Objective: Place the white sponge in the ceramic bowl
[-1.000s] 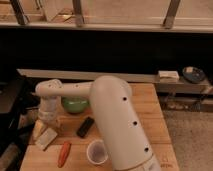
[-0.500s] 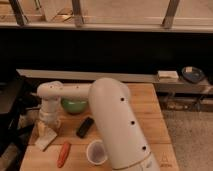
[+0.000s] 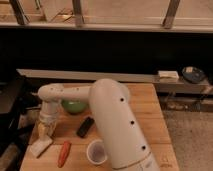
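The white sponge (image 3: 40, 147) lies flat on the wooden table (image 3: 145, 107) near its front left corner. My gripper (image 3: 45, 131) on the white arm has closed on the back end of the sponge, pointing down at the table. The ceramic bowl (image 3: 74, 106), green and glossy, sits on the table behind and to the right of the gripper, partly hidden by the arm. I see nothing inside the part of the bowl that shows.
A black bar (image 3: 85, 127) lies right of the gripper. An orange carrot-like item (image 3: 64, 153) and a white cup (image 3: 96, 151) sit near the front edge. My bulky arm (image 3: 117, 130) covers the table's middle. A ledge behind holds a dark dish (image 3: 192, 74).
The gripper has stayed over the table's left side with little movement. More of the sponge now shows below it, nearer the front edge.
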`<control>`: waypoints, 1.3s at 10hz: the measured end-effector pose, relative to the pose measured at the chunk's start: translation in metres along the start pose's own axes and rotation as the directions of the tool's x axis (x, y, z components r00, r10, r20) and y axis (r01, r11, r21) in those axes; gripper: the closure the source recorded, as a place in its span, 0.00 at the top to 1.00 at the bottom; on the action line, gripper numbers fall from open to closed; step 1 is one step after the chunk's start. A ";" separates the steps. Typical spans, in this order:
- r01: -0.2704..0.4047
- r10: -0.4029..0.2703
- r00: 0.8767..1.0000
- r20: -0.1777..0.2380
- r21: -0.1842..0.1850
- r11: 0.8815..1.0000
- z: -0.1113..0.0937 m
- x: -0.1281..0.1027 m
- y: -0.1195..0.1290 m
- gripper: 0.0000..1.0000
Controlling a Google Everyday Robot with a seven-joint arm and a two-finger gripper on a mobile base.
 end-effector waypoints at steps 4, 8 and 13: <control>0.034 -0.031 0.994 0.108 -0.021 0.999 -0.039 -0.009 0.015 0.00; 0.014 -0.004 0.983 0.183 -0.054 0.998 -0.082 -0.003 0.003 0.00; -0.064 0.093 0.956 0.278 -0.114 0.991 -0.129 0.002 -0.042 0.00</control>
